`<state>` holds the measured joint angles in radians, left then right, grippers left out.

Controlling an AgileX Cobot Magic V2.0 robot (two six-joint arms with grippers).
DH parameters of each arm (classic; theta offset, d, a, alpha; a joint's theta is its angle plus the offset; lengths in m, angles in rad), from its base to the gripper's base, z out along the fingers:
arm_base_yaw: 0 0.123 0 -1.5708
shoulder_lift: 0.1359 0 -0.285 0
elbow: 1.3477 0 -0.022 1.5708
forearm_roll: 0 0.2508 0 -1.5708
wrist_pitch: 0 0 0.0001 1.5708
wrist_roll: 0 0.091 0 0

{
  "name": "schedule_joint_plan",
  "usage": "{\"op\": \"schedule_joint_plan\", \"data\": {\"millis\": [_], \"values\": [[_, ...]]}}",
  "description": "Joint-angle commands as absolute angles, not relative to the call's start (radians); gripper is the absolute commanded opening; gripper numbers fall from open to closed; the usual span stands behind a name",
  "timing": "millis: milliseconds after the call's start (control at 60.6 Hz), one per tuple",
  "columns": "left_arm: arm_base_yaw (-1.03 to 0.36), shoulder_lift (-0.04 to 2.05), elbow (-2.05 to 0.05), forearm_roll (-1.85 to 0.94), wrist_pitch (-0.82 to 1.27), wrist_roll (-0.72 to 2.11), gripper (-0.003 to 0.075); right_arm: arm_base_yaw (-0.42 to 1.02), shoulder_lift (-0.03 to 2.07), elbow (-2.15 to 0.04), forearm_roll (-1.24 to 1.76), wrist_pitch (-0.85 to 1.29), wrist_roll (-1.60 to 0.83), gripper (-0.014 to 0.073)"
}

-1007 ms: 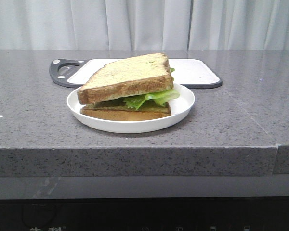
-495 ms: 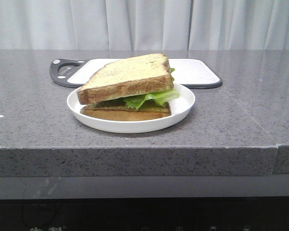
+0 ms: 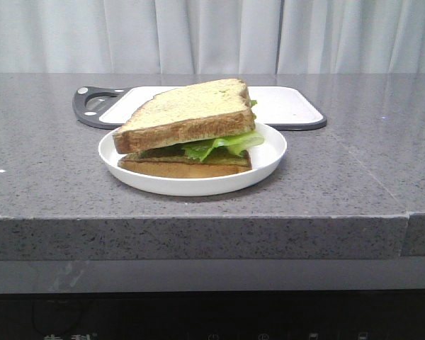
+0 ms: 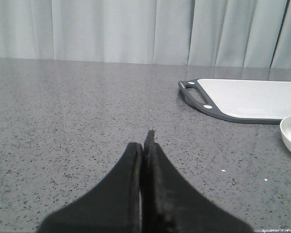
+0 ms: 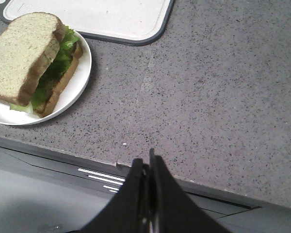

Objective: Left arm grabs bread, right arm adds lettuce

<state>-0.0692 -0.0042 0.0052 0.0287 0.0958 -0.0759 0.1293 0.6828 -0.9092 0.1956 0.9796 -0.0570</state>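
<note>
L gripper (image 4: 144,145) sits over bare grey speckled counter (image 3: 42,177), toward the counter's left side, jaws pressed together w/ nothing between them, tips well above the surface; not seen in front view. Beyond it, a cutting board (image 3: 283,106), white w/ dark grey rim and a handle w/ holes at its left end, lies flat near the counter's back edge, about mid-width. Just in front of the board, touching or nearly so, a white round plate (image 3: 273,152) sits mid-counter, closer to the front edge. On the plate is a stacked sandwich: a thinner, darker bottom slice (image 3: 177,168) flat on the plate, lettuce (image 3: 223,144) on that, bright green ruffled leaf sticking out on the right side of the stack and a bit at the back, then the bread (image 3: 188,110) on top, thick, brown crust, pale speckled crumb. Top slice is tilted, its right rear corner raised, left front edge lower, resting on the lettuce. R wrist view shows the same stack from above, leaf peeking out along one long side betw. the two slices. R gripper (image 5: 148,162) hangs over the counter's front edge, right of the plate and well apart from it, jaws closed tight, empty. Pale curtain (image 3: 212,35) hangs behind the counter.
</note>
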Motion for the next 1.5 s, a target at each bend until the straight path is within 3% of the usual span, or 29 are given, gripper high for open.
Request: {"op": "schedule_joint_plan", "data": {"millis": [0,1155,1271,1485], "values": [[-0.066,-0.025,0.01,0.033,0.013,-0.087,-0.002,0.13,0.683,-0.932,0.198,0.922,-0.058,-0.0067],[-0.066,-0.025,0.01,0.021,-0.016,-0.072,-0.002,0.13,0.677,-0.924,0.176,0.907,-0.06,-0.0067],[-0.066,-0.025,0.01,0.021,-0.016,-0.072,-0.002,0.13,0.583,-0.835,0.156,0.779,-0.063,-0.0067],[-0.066,-0.024,0.01,0.021,-0.016,-0.072,-0.002,0.129,0.315,-0.458,0.142,0.371,-0.065,-0.0067]]}}
